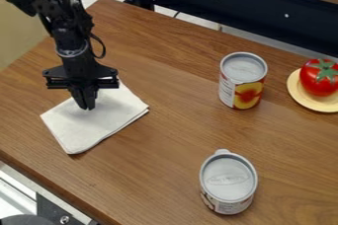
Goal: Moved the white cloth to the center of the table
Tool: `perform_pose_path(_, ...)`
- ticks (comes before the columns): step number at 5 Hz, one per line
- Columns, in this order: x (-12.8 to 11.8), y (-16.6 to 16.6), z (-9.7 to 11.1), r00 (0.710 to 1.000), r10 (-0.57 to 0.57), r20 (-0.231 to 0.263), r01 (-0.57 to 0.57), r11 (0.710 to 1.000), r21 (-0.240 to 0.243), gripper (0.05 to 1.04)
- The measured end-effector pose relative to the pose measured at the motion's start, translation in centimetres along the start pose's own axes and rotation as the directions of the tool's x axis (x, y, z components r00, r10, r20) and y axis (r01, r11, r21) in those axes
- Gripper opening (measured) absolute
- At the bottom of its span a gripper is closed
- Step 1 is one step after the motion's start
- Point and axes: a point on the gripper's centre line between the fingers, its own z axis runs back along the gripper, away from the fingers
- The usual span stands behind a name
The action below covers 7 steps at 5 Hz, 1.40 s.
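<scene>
The gripper (87,104) hangs down over the left part of the table, its two fingers close together and their tips at the middle of the white cloth (99,123). Folded into a flat, roughly square pad, the cloth lies on the wooden table (168,140) towards its left edge. The arm hides part of the cloth's far side. Whether any fabric is pinched between the fingertips cannot be seen.
A can with a red and yellow label (243,81) stands right of centre. Another can (228,182) is near the front. At the right edge, a red tomato (319,78) rests on a pale yellow plate (309,101). A dark metal beam (231,7) runs behind the table.
</scene>
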Motion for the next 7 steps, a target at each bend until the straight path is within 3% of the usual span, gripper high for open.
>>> perform_pose_path(1, -0.2, -0.1, -0.4, 1.0, 0.005, -0.011, -0.005, 1.0, -0.005, 0.053)
perform_pose_path(2, 0.1, -0.4, -0.3, 0.997, 0.069, -0.038, -0.07, 0.997, -0.023, 0.053)
perform_pose_path(3, -0.1, -0.4, -0.6, 0.986, 0.161, -0.044, -0.162, 0.987, -0.01, 0.053)
perform_pose_path(4, -0.2, -0.4, -0.7, 0.951, 0.307, -0.027, -0.307, 0.951, 0.032, 0.053)
perform_pose_path(5, -0.4, -0.6, -0.8, 0.94, 0.338, -0.039, -0.336, 0.94, 0.051, 0.053)
perform_pose_path(6, -0.5, -0.9, -0.9, 0.93, 0.364, -0.043, -0.362, 0.931, 0.044, 0.053)
perform_pose_path(7, -0.9, -1.2, -0.9, 0.898, 0.439, -0.043, -0.438, 0.899, 0.029, 0.053)
